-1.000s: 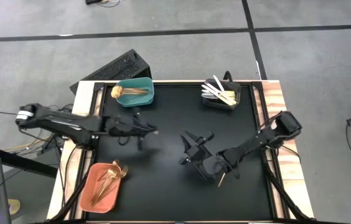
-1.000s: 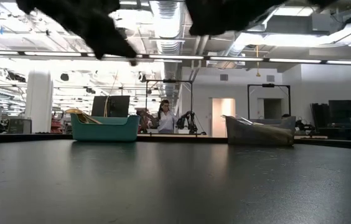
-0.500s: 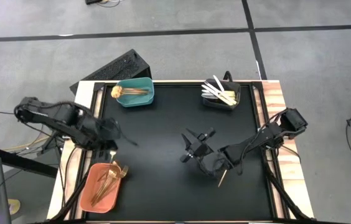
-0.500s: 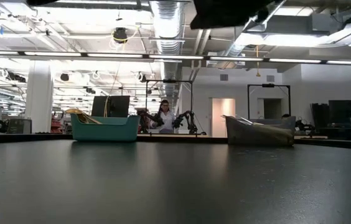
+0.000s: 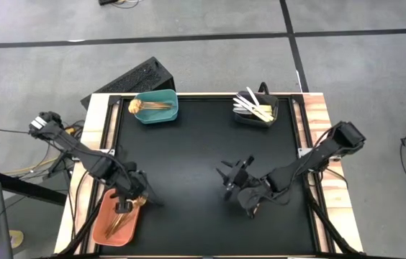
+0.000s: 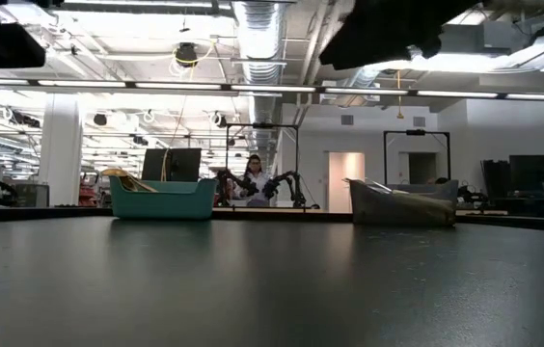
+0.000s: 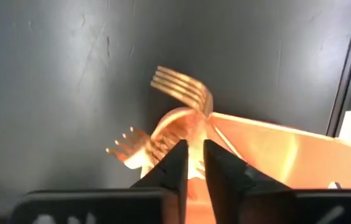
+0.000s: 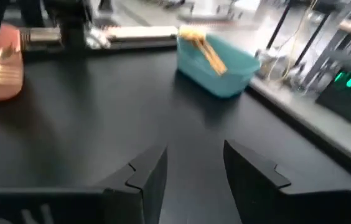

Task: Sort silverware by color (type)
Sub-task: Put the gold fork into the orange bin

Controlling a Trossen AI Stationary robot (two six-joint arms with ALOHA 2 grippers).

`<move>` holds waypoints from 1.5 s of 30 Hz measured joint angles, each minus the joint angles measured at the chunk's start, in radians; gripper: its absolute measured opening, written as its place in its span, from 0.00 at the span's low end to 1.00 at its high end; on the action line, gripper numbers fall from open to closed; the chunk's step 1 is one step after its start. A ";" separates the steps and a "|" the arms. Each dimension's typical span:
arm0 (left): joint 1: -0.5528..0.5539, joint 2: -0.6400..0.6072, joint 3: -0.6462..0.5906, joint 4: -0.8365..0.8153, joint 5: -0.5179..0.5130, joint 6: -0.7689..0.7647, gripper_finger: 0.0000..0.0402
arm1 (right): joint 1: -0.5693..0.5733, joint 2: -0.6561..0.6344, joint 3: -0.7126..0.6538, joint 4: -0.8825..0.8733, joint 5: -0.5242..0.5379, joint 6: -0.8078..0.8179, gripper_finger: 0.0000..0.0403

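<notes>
While the left claw [image 5: 132,203] hovers nearly closed over copper forks [image 7: 178,124] in the orange bin [image 5: 109,221], the open right claw [image 5: 237,178] risks fumbling a hidden piece on the bench [image 5: 188,158].

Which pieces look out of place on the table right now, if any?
One gold piece lies loose on the black mat, mostly hidden under the right gripper; everything else sits in bins. In the orange bin below the left gripper, copper forks poke over the rim.
</notes>
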 joint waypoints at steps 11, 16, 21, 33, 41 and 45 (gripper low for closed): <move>-0.007 0.006 0.069 -0.015 -0.193 -0.044 0.40 | -0.002 -0.167 0.000 -0.677 -0.385 0.457 0.51; -0.006 0.006 0.085 0.144 -0.573 0.054 0.45 | 0.000 -0.195 0.000 -0.899 -0.604 0.697 0.49; 0.009 0.022 0.047 0.467 -0.747 0.223 0.45 | 0.006 -0.178 -0.009 -1.043 -0.749 0.701 0.46; 0.011 0.209 -0.018 0.799 -0.840 0.409 0.45 | 0.081 -0.026 -0.078 -0.900 -0.966 0.111 0.30; 0.011 0.288 -0.018 0.801 -0.832 0.372 0.45 | 0.084 0.093 -0.071 -0.843 -0.951 -0.109 0.29; 0.013 0.287 -0.017 0.806 -0.838 0.363 0.45 | 0.076 0.140 -0.069 -0.840 -0.932 -0.123 0.30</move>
